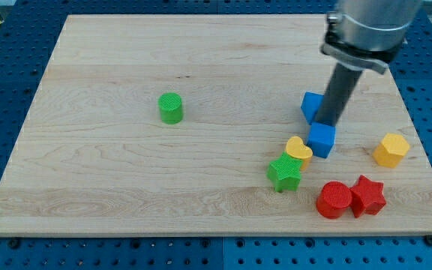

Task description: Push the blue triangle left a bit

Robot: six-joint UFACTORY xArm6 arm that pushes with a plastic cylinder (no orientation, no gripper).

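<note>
The blue triangle (310, 106) lies on the wooden board (126, 172) at the view's right, partly hidden behind my rod. My tip (327, 122) stands at the triangle's lower right edge, just above the blue cube (322, 139). Whether the tip touches either block cannot be told. The rod rises to the view's upper right.
A yellow heart (299, 150) touches the blue cube's left side, with a green star (285, 173) below it. A red cylinder (334, 200) and red star (368, 196) sit at the bottom right. A yellow hexagon (391, 149) is at far right, a green cylinder (170, 108) at centre left.
</note>
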